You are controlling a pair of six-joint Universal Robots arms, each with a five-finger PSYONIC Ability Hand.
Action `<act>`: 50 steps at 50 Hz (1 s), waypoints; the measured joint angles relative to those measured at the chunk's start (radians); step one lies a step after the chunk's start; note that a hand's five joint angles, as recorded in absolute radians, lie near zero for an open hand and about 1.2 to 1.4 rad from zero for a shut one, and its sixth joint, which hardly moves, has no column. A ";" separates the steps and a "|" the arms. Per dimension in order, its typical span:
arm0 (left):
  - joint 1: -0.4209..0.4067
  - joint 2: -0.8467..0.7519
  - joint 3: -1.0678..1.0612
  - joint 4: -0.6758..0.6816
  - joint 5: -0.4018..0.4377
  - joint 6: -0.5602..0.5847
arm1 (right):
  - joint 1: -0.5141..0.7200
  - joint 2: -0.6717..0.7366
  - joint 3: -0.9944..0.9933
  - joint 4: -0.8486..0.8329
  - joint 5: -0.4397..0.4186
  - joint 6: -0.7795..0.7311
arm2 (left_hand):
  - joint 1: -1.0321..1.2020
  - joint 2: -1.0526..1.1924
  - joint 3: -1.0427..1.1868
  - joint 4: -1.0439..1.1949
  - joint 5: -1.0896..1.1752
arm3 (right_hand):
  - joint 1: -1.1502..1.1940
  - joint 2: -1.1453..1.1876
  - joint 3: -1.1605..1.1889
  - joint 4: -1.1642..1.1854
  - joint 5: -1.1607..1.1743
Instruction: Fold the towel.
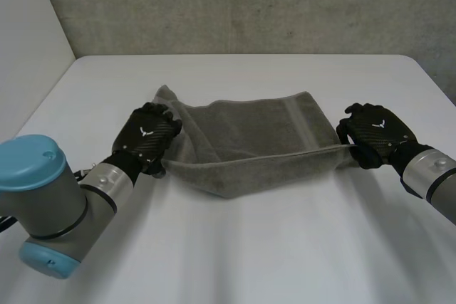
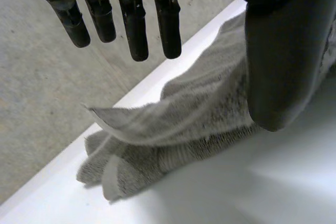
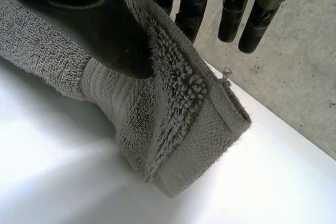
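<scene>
towel (image 1: 249, 140), grey terry, lay on the white table (image 1: 249, 254) with bare tabletop showing all round it. the cloth's far part rested flat. its near edge was lifted and drawn in a fairly straight line from one end of the towel to the other, with a fold of cloth sagging beneath it to the tabletop. a woven band (image 1: 299, 126) crossed the towel close to its right end.

left hand (image 1: 147, 137) sat on the towel's left end, where the cloth was bunched. in the left wrist view its fingers (image 2: 168, 24) hung straight and slightly spread, and the thumb (image 2: 283, 66) lay across the raised upper layer, with the fingers open and clear of the cloth. below that layer the towel's end lay in loose rolls on the tabletop.

right hand (image 1: 374, 133) was at the towel's right end, at the near corner. in the right wrist view the thumb (image 3: 94, 19) pressed the looped pile from the front and the fingers (image 3: 231, 14) stood straight behind the hem, clamping the towel between them. the corner hung down from that grip and touched the tabletop. a loose thread (image 3: 226, 72) stuck out at the hem.

concrete wall (image 1: 249, 5) rose beyond the towel.
</scene>
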State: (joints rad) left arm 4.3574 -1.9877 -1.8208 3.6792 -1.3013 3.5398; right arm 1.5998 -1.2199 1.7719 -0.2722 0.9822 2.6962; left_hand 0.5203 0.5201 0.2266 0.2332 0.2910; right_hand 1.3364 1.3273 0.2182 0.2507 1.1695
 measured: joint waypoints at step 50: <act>0.167 -0.212 0.185 0.007 0.338 0.059 | -0.052 0.129 -0.108 0.030 0.042 0.098 | 0.058 0.055 0.000 0.000 0.106 | 0.000 0.000 0.000 0.000 0.000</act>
State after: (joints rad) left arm 4.5246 -2.1992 -1.6358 3.6858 -0.9638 3.5984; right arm 1.5476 -1.0907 1.6638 -0.2424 1.0241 2.7945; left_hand 0.5781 0.5753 0.2266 0.2332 0.3968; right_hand 1.3367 1.3274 0.2182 0.2507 1.1697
